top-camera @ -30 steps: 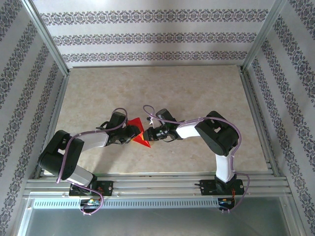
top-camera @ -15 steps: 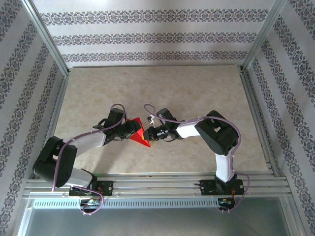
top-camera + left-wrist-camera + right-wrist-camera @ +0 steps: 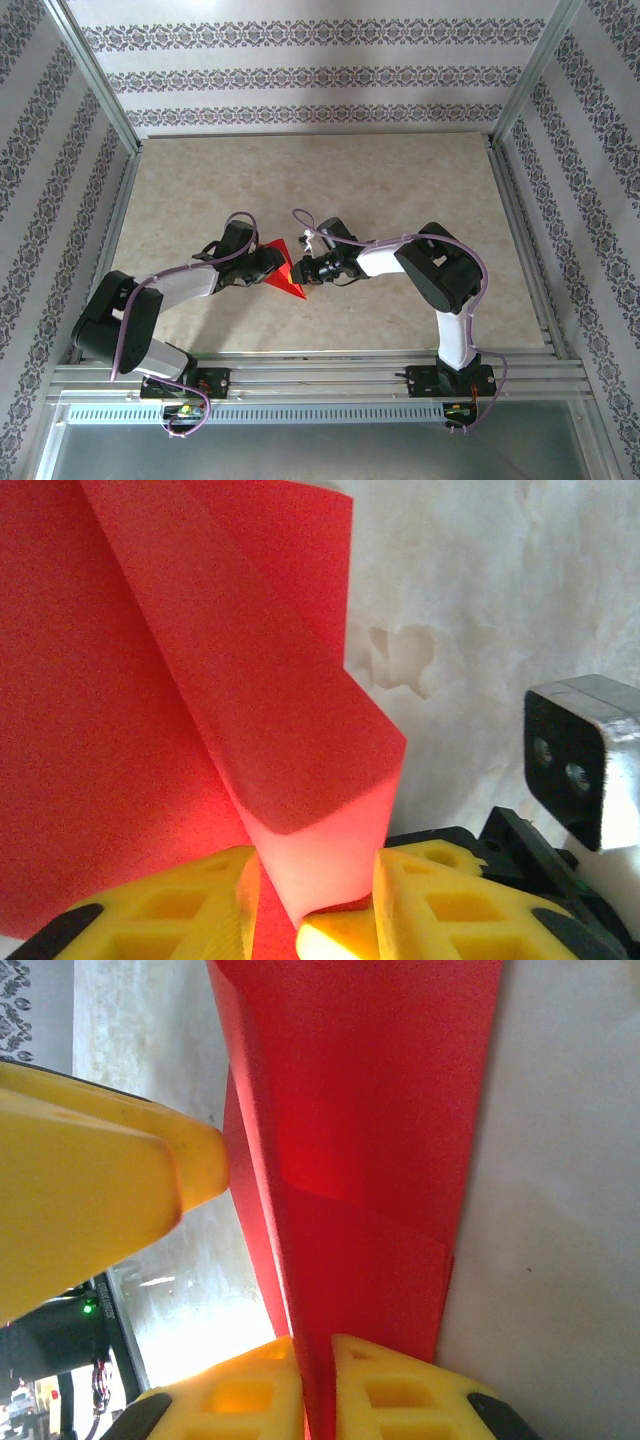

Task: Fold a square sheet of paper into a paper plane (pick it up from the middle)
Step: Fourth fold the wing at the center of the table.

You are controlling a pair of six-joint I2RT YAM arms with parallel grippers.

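Observation:
The square sheet of paper (image 3: pixel 284 270) is bright red and folded into a pointed, layered shape, held up between both grippers at the table's middle front. My right gripper (image 3: pixel 303 272) is shut on its folded edge; in the right wrist view the yellow fingers (image 3: pixel 400 1390) pinch the red layers (image 3: pixel 370 1110) at the gripper's (image 3: pixel 318 1345) tips. My left gripper (image 3: pixel 268 264) meets the paper from the left. In the left wrist view its jaws (image 3: pixel 315 865) stand apart, and a bulging red flap (image 3: pixel 300 780) lies between the fingers (image 3: pixel 170 905), brushing both.
The beige marbled table (image 3: pixel 400 180) stretches behind and to both sides. Aluminium frame rails (image 3: pixel 300 370) run along the near edge, and patterned walls (image 3: pixel 310 75) close in the back and sides. The left gripper's yellow finger (image 3: pixel 110 1190) looms beside the paper in the right wrist view.
The left arm's elbow swung out to the left and came partway back, while its gripper stayed at the paper's left side. The right arm and the paper barely moved.

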